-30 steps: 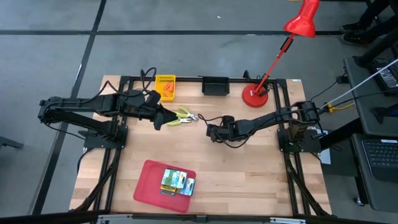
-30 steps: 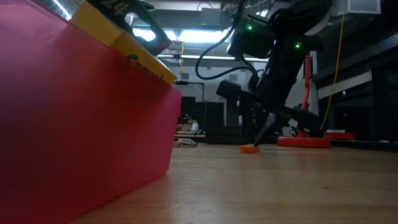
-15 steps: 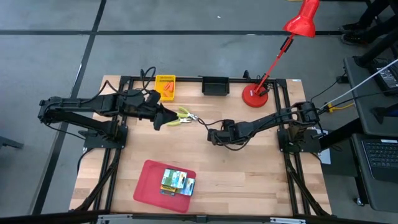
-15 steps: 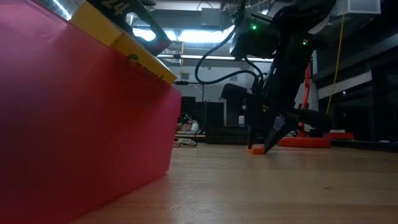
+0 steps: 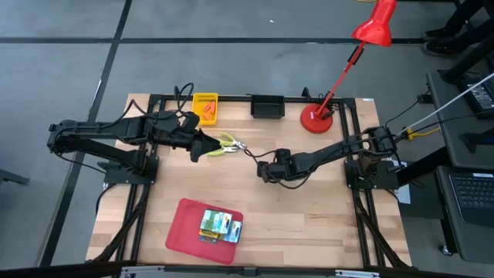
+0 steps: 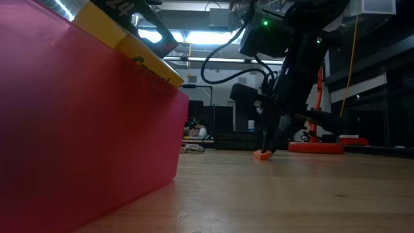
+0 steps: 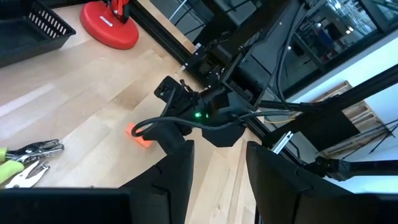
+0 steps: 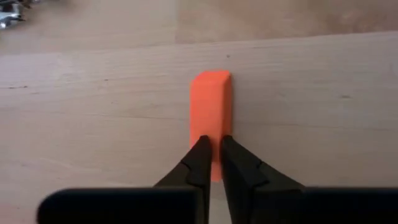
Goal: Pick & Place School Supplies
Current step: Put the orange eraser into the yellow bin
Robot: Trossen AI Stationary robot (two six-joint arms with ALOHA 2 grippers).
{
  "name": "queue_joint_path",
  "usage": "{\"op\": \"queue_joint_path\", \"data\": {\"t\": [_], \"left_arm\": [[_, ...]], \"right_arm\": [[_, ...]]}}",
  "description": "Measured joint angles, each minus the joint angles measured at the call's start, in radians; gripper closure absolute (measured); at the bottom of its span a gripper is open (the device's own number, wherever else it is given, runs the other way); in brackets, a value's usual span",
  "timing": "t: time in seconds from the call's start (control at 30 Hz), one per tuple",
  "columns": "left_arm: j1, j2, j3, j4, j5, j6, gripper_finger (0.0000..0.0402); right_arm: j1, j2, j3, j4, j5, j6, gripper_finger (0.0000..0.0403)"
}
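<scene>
Right hand (image 8: pixel 210 149) was down at mid-desk, its fingers nearly shut, tips resting on the near end of an orange piece (image 8: pixel 211 106) lying flat on the wood; whether they pinched it or only pressed on top, I could not tell. In the low view the piece (image 6: pixel 261 155) sat on the desk under the tips.

Left hand (image 7: pixel 214 155) hung toward the far left part of the desk, fingers apart, holding nothing, beside the pliers-like tools (image 5: pixel 225 144).

Red tray (image 5: pixel 185 232), near the front edge, held boxes (image 5: pixel 220 225).

Judgement: the grip looked too close to the piece's end. Better to open, straddle its middle across the narrow width, close squarely, then lift straight up before carrying it to the tray.
</scene>
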Motion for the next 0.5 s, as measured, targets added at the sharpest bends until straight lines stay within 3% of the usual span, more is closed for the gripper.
{"op": "queue_joint_path", "data": {"t": [0.17,0.5], "left_arm": [[0.000,0.000,0.000,-0.015,0.000,-0.002,0.0258],[0.000,0.000,0.000,-0.031,-0.001,-0.011,0.0258]], "right_arm": [[0.032,-0.002,0.026,0.007,0.045,-0.017,0.0399],[0.099,-0.009,0.042,0.009,0.082,-0.012,0.0402]]}}
